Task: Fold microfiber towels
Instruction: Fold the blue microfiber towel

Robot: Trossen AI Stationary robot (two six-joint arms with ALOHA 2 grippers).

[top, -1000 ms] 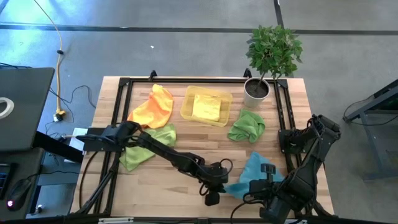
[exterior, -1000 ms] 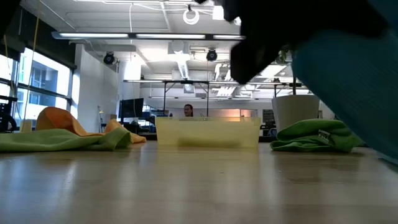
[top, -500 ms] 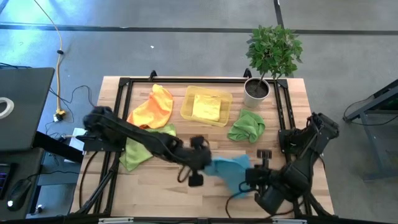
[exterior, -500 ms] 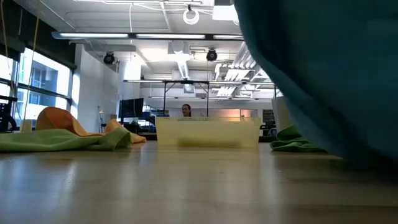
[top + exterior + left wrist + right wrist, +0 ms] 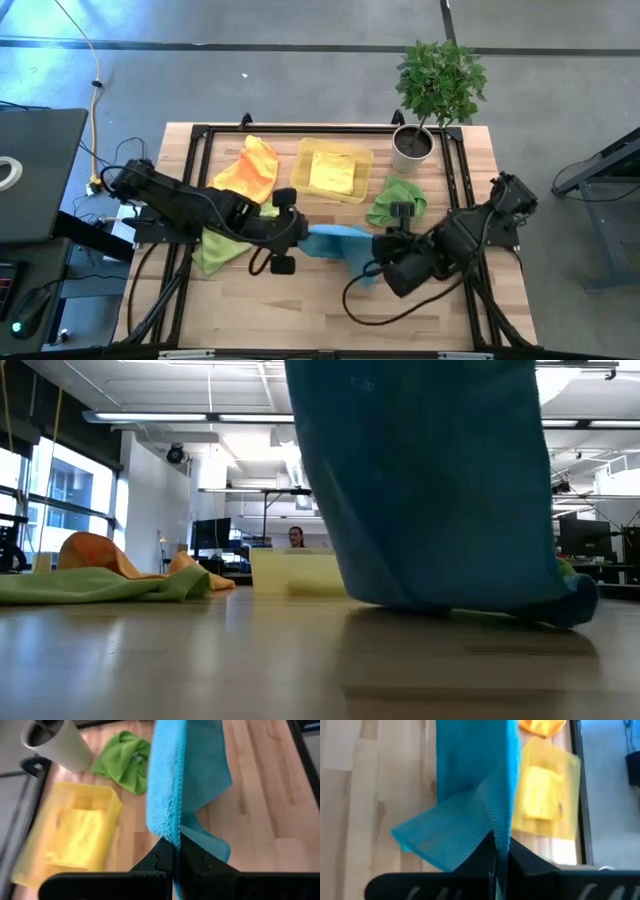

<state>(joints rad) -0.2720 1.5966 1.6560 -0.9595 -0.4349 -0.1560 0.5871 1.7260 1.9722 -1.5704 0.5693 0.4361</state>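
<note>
Left end effector (image 5: 296, 232) and right end effector (image 5: 378, 242) clamped on teal towel (image 5: 335, 243) — stretched between them mid-worktop (image 5: 300, 300). Farther back — green towels (image 5: 397, 203), orange towel (image 5: 246, 172), yellow towel (image 5: 332, 172) in tray (image 5: 300, 170).

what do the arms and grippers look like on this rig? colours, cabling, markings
Both arms are dark, nearly black, built of jointed segments with bulkier housings at the joints. Black cables loop loosely off the left arm beside the left gripper and under the right arm beside the right gripper. In the wrist views each gripper has two flat black fingers on a black crossbar. No markings are visible.
</note>
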